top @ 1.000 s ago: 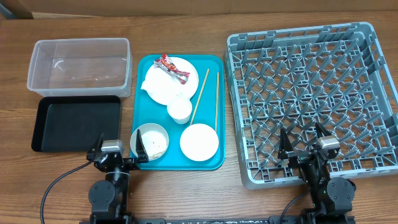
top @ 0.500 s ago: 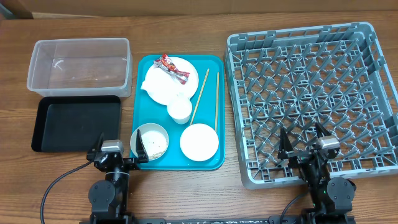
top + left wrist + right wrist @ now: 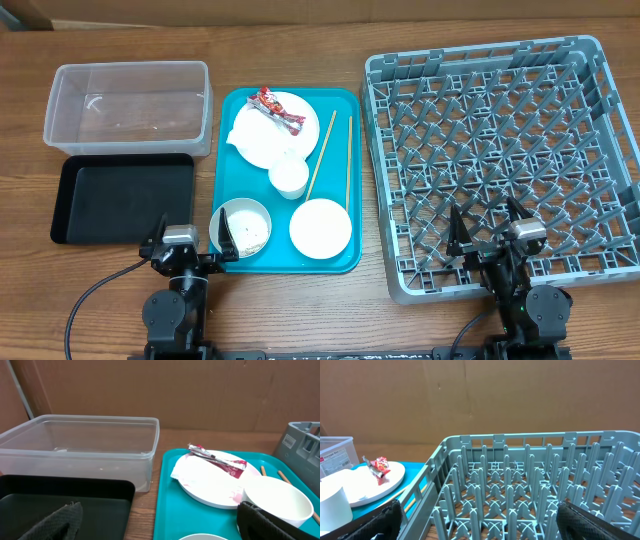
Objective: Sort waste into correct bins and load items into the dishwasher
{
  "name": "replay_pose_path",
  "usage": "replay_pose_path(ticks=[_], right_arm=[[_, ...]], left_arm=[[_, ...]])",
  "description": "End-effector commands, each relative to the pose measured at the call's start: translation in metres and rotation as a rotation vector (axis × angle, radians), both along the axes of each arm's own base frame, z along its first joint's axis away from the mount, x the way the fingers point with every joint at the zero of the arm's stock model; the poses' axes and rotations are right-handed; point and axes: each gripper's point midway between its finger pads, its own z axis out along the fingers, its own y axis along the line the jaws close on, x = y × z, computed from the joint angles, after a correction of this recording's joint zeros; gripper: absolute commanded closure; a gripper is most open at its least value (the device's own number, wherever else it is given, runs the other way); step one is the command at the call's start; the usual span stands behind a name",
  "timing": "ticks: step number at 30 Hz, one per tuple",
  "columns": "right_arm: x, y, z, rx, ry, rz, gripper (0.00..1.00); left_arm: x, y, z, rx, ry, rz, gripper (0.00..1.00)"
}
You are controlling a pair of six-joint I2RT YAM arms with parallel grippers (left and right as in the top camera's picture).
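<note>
Nothing has moved since a second ago; overhead, we see the left gripper (image 3: pixel 188 243) and right gripper (image 3: pixel 488 232) at six o'clock, fingers wide, empty; left wrist: the wrapper (image 3: pixel 218 458) lies on the plate (image 3: pixel 210 485) at one o'clock; right wrist: the dish rack (image 3: pixel 530 490) fills twelve o'clock.

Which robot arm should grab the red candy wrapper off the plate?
Left. The left gripper is at the teal tray with the wrapper, near the clear tub; the right gripper is over the dish rack.

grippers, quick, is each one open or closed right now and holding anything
left gripper: open, holding nothing
right gripper: open, holding nothing
</note>
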Motion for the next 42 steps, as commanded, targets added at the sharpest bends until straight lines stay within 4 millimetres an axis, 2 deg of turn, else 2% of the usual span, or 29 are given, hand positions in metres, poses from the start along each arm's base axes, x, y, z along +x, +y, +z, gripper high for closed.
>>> replay_pose_path(ticks=[1,3,6,11,13,14,17,21,22,27,31,34,37,39,41,42], right_arm=[[-0.001,0.004,0.004,0.008,-0.024,0.022,0.00],[-0.001,0.005,0.010,0.008,-0.048,0.031,0.00],[-0.004,0.006,0.027,0.010,-0.087,0.035,0.00],[-0.016,0.008,0.076,0.009,-0.187,0.049,0.00],[-0.022,0.006,0.104,0.010,-0.226,0.043,0.00],[-0.023,0.006,0.115,0.005,-0.225,0.040,0.00],[-0.021,0.005,0.134,-0.001,-0.181,0.036,0.00],[-0.011,0.005,0.155,-0.016,-0.109,0.033,0.00],[-0.004,0.005,0.163,-0.023,-0.066,0.033,0.00],[0.024,0.006,0.177,-0.026,0.121,0.035,0.00],[0.046,0.007,0.174,-0.030,0.283,0.037,0.00],[0.063,0.008,0.164,-0.032,0.423,0.038,0.00],[0.083,0.009,0.150,-0.033,0.515,0.039,0.00],[0.091,0.011,0.139,-0.030,0.550,0.050,0.00],[0.099,0.015,0.126,-0.024,0.593,0.069,0.00],[0.103,0.019,0.117,-0.017,0.621,0.092,0.00]], left_arm=[[0.000,-0.010,0.015,0.010,-0.065,-0.063,0.00],[-0.001,-0.016,0.026,0.005,-0.098,-0.097,0.01],[-0.005,-0.018,0.053,-0.025,-0.149,-0.106,0.00],[-0.011,-0.018,0.112,-0.020,-0.207,-0.110,0.00],[-0.007,-0.018,0.138,-0.020,-0.202,-0.110,0.00],[-0.001,-0.018,0.153,-0.021,-0.183,-0.110,0.00],[0.020,-0.020,0.178,-0.026,-0.108,-0.122,0.00],[0.051,-0.027,0.197,-0.038,0.014,-0.160,0.00],[0.066,-0.030,0.203,-0.047,0.088,-0.174,0.00],[0.114,-0.034,0.206,-0.051,0.302,-0.187,0.00],[0.149,-0.045,0.201,-0.038,0.463,-0.206,0.00],[0.175,-0.058,0.184,-0.008,0.639,-0.193,0.00],[0.197,-0.087,0.166,0.004,0.756,-0.265,0.00],[0.211,-0.099,0.155,0.001,0.781,-0.300,0.00],[0.224,-0.112,0.138,-0.026,0.803,-0.341,0.00],[0.231,-0.117,0.122,-0.033,0.834,-0.354,0.00]])
